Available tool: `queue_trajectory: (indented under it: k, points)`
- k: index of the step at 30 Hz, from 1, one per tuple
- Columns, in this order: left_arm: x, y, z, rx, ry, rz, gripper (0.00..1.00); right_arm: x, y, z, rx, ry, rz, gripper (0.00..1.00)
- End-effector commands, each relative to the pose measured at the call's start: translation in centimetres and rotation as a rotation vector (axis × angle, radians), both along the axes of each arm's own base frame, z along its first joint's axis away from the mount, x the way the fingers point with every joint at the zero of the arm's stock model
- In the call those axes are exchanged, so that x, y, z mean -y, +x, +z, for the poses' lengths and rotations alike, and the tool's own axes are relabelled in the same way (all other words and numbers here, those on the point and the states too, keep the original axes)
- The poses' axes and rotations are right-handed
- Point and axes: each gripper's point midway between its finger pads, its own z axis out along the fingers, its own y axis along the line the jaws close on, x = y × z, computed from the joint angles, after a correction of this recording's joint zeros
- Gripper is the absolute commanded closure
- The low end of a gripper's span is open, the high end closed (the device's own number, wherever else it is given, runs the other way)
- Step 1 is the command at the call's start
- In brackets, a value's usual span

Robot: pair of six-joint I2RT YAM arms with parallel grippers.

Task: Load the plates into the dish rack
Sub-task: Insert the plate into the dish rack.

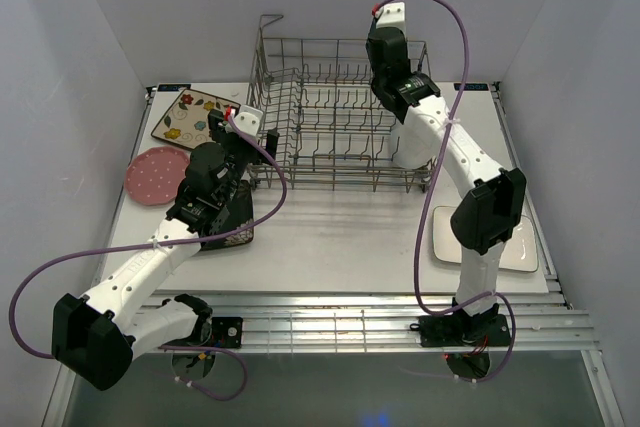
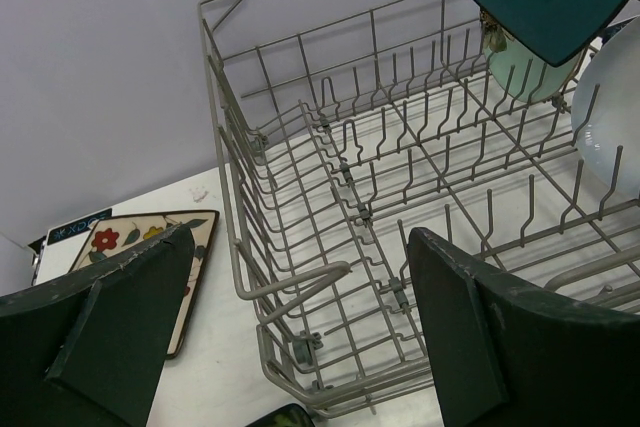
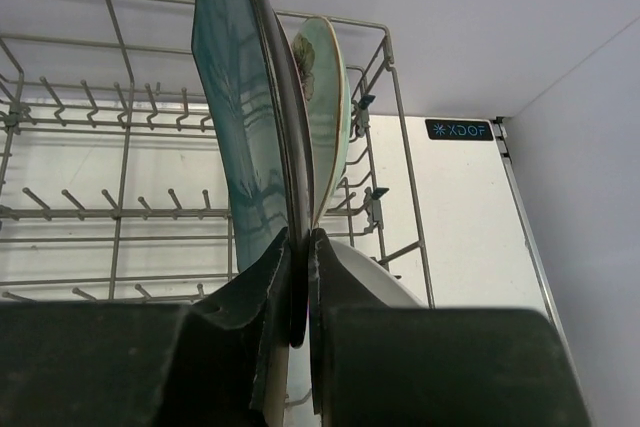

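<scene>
Grey wire, top view: dish rack (image 1: pixel 320 137) on the desk (image 1: pixel 340 237); pink dotted plate (image 1: pixel 152 175), floral plate (image 1: pixel 188 115), dark plate (image 1: pixel 232 232) and white rectangular plate (image 1: pixel 520 247) lie outside.
Left wrist: left gripper (image 2: pixel 300 337) spread, empty; glossy mint plate (image 2: pixel 515 72) and, probably, white oval plate (image 2: pixel 612 117) racked.
Right wrist: right gripper (image 3: pixel 300 257) pinches teal plate (image 3: pixel 235 117), edge-up above the tines.

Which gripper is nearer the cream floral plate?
Left. The left gripper hangs beside the floral plate, at the dish rack's left end; the right gripper, clamping a teal plate, is over its far right.
</scene>
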Motion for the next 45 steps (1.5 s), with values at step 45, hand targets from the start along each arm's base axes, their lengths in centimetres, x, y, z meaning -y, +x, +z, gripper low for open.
queue_trajectory:
  k: [45]
  points:
    - [-0.3,-0.1,0.1,0.02,0.007,0.01,0.02,3.1,5.3,1.7,0.206,0.211,-0.258,0.92]
